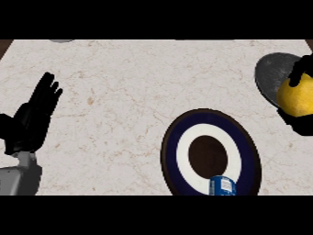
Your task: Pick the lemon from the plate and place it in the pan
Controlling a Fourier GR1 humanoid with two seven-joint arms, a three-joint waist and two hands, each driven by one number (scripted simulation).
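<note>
Right hand: fingers curled round the lemon, carrying it.
Lemon: in that hand, off the plate, held over the pan, likely for lowering in.
Pan: directly under the hand.
Plate: lower left of the hand.
Left hand: open, resting far left, out of the way.

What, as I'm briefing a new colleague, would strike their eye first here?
The yellow lemon at the right edge, gripped by the right hand over the grey pan. Next, the blue-ringed plate at lower centre, with a small blue can on its near rim. The left hand rests open at the left.
</note>
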